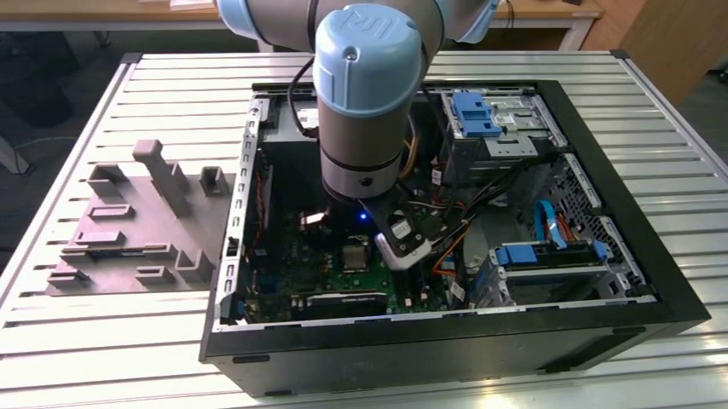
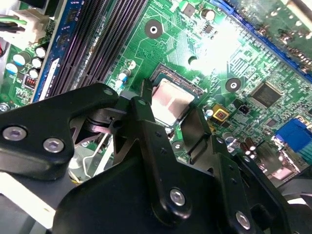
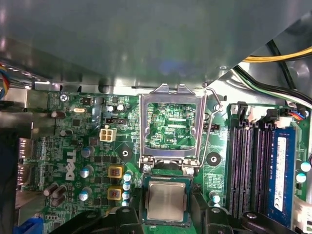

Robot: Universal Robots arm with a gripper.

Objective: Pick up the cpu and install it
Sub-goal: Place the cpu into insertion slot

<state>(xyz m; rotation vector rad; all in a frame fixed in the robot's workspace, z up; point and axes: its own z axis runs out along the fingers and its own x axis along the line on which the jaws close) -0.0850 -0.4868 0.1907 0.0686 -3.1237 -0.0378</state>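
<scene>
The cpu [image 3: 166, 200], a small flat square chip with a pale silver-beige metal top and a thin darker rim, lies seated in its dark socket on the green printed motherboard [image 3: 73, 146]. It is just beside the hinge edge of the open silver rectangular socket frame [image 3: 143, 126], which is swung up off the socket. The chip lies flat with its metal top facing away from the board. Being square, it has no long axis. Its edges run parallel to the edges of the frame, and none of its corners looks lifted.

The black two-fingered gripper [image 3: 166, 210] hangs directly over the chip, on the side away from the frame. Its fingers [image 2: 146, 126] stand apart, one on each side of the socket. In the first wrist view they sit outside the socket's rim and do not pinch the chip. In the second wrist view, the cpu [image 2: 168, 100] shows bare between them.

A thin wire lever [image 3: 210, 122] runs along one long side of the frame, and beyond it lie the dark parallel memory slots [image 3: 248, 161]. In the exterior view, the frame's board lies inside an open black computer case [image 1: 637, 281]. A grey moulded plastic tray with upright posts [image 1: 125, 230] lies outside the case, well apart from the frame.
</scene>
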